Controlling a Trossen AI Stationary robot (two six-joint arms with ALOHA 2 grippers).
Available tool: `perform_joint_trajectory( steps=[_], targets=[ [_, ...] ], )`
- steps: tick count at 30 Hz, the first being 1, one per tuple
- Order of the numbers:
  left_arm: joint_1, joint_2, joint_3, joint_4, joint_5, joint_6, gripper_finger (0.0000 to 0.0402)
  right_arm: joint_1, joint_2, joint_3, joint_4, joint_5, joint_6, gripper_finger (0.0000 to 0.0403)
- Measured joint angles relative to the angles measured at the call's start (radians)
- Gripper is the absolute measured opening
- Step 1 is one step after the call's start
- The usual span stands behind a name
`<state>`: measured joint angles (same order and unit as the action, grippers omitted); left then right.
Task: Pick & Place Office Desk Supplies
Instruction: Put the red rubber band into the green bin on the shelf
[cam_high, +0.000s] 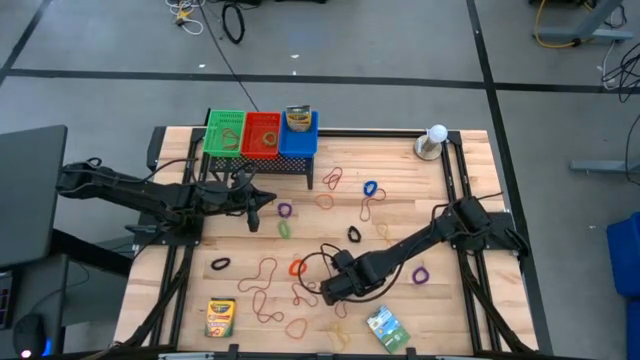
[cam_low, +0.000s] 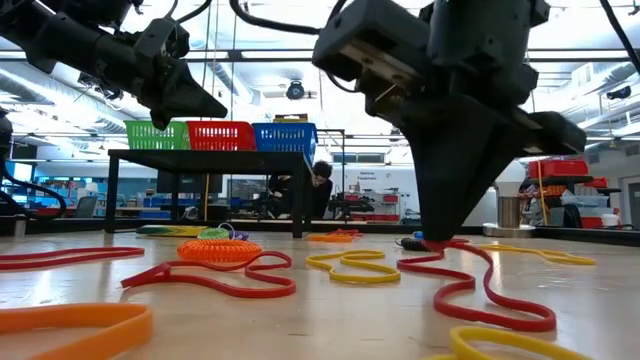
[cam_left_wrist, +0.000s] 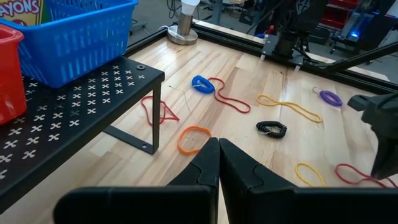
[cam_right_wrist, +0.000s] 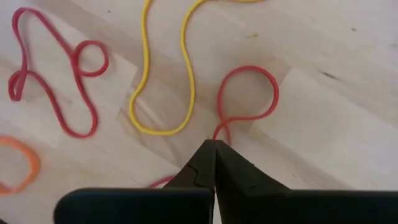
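Many rubber-band loops lie scattered on the wooden table (cam_high: 460, 300). One is a long red band (cam_high: 305, 292) near the front middle. My right gripper (cam_high: 325, 290) stands over it, pointing steeply down and shut on it. My left gripper (cam_high: 258, 203) hovers shut and empty beside the black rack (cam_high: 262, 160), above the table. A yellow-green crayon box (cam_high: 220, 317) lies flat at the front left. A green packet (cam_high: 386, 328) lies at the front right. My right gripper pinches a stretch of the red band (cam_right_wrist: 219, 132) between its two fingertips, coming from above and pointing steeply down. The band's round loop (cam_right_wrist: 249, 93) and its winding remainder (cam_low: 490, 300) lie on the table; only the pinched stretch (cam_low: 440, 243) meets the fingers.
The rack holds green (cam_high: 224, 133), red (cam_high: 261, 134) and blue (cam_high: 299, 133) baskets at the back. A white ball on a round base (cam_high: 435, 141) stands at the back right. A yellow band (cam_right_wrist: 168, 81) and another red band (cam_right_wrist: 56, 81) lie close to my right gripper.
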<state>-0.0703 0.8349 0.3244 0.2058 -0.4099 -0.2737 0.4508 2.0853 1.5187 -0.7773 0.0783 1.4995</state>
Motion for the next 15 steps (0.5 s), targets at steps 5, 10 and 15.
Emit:
perform_joint_trajectory(
  steps=[5, 10, 15],
  targets=[
    [0.0, 0.0, 0.0, 0.001, 0.0, 0.0, 0.0007, 0.001, 0.0, 0.026, -0.041, 0.008, 0.004, 0.0002],
    [0.0, 0.0, 0.0, 0.001, 0.003, -0.006, 0.0007, 0.012, -0.001, 0.133, -0.168, 0.097, 0.0, 0.0001],
    [0.0, 0.0, 0.004, -0.001, 0.107, -0.042, 0.0017, 0.009, -0.003, 0.284, -0.306, 0.194, -0.115, 0.0001]
  ],
)
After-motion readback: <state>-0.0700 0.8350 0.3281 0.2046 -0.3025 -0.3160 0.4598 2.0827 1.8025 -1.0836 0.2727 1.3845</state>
